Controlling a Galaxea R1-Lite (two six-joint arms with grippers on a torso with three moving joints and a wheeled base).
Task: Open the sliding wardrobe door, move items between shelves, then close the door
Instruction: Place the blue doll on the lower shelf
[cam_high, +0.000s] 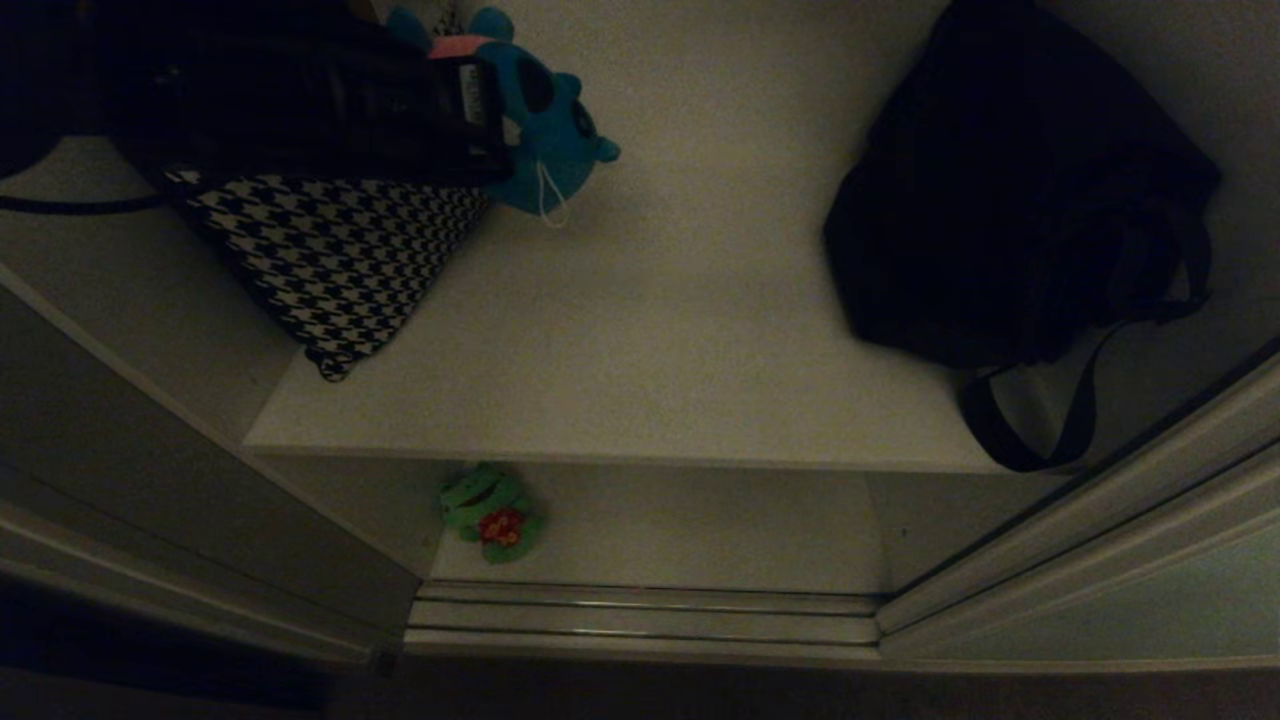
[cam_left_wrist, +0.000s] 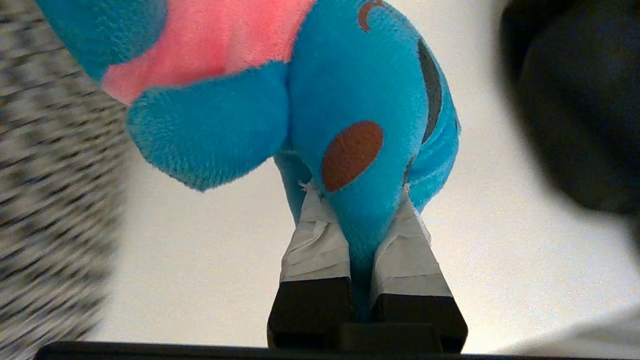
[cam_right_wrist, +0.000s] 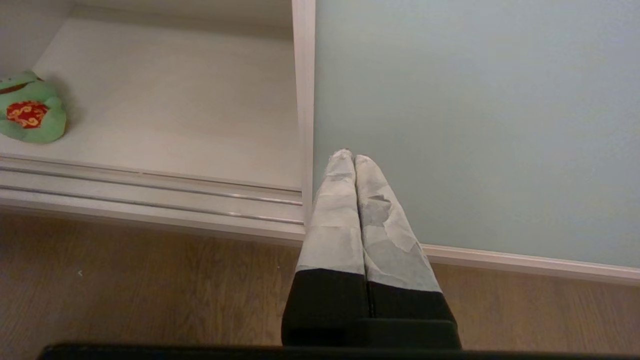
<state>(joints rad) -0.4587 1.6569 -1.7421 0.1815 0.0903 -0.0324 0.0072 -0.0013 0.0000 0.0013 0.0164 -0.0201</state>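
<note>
My left gripper is shut on the blue plush toy, pinching a fold of it between the taped fingers. In the head view the left arm reaches in from the top left and the blue toy, with its pink patch, is over the back left of the upper shelf. The green plush toy with a red spot lies at the left end of the lower shelf. The sliding door stands open to the right. My right gripper is shut and empty, low before the door's edge.
A houndstooth cushion lies on the upper shelf's left, just beside the blue toy. A black strapped bag fills the shelf's right side, one strap hanging over the front edge. Metal door tracks run below the lower shelf, above wooden floor.
</note>
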